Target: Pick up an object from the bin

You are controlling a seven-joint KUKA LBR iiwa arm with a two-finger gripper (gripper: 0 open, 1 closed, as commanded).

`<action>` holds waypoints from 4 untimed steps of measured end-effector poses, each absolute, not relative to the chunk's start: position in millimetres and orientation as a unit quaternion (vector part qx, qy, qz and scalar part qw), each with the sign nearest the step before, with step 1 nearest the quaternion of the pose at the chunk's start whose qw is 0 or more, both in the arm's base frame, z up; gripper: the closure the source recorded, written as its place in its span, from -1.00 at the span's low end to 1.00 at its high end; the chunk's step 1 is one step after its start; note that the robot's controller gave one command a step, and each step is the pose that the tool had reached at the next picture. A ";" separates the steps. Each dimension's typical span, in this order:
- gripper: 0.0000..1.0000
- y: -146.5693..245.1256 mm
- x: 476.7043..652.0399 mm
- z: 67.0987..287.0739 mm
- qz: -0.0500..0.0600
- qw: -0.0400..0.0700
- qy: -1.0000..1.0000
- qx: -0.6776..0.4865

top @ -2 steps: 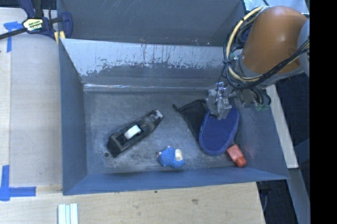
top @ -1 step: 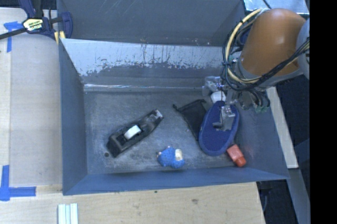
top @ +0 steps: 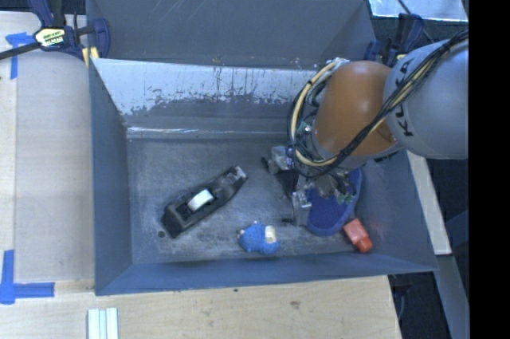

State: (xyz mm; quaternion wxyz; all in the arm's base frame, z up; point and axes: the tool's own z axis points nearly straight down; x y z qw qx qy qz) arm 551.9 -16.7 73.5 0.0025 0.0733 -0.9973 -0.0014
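I am watching the gripper (top: 301, 206) hanging low at the right end of the bin (top: 111, 194), at the left edge of a dark blue rounded thing (top: 331, 216) lying by the right wall. I am worrying that a pinch this far off centre could skid off its curved side and shove it into the small orange-red block (top: 357, 235) just beside it. The orange wrist cover (top: 355, 110) and cables are hiding much of both, so I cannot tell whether the pincer is apart or together, nor what the blue thing is.
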 end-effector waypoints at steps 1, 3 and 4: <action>-1.00 -99.4 543.0 113.7 -0.001 -0.002 -1.000 0.017; 1.00 -101.5 546.4 70.6 0.000 -0.002 -0.999 0.040; 1.00 -90.4 554.5 348.3 0.002 -0.007 -0.999 0.052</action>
